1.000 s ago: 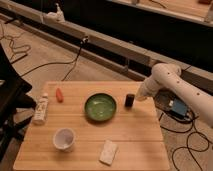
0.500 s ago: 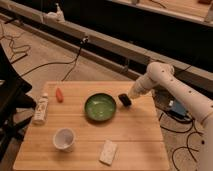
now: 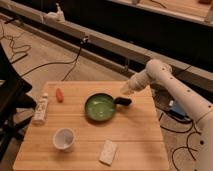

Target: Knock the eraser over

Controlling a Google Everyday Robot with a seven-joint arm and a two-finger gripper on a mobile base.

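Observation:
The eraser [image 3: 123, 101] is a small black oblong block lying flat on the wooden table [image 3: 140, 135], right beside the green bowl [image 3: 100, 107] on its right. My gripper [image 3: 127, 90] at the end of the white arm [image 3: 170, 85] hovers just above and behind the eraser, at the table's back right.
A white cup [image 3: 63, 138] stands front left. A flat white speckled pad [image 3: 107, 152] lies near the front edge. A white bottle [image 3: 41, 108] lies at the left edge, with an orange-red carrot-like piece [image 3: 59, 94] beside it. Cables run across the floor.
The eraser stood upright to the right of the bowl; it now lies flat against the bowl. My gripper moved left past it and has lifted slightly.

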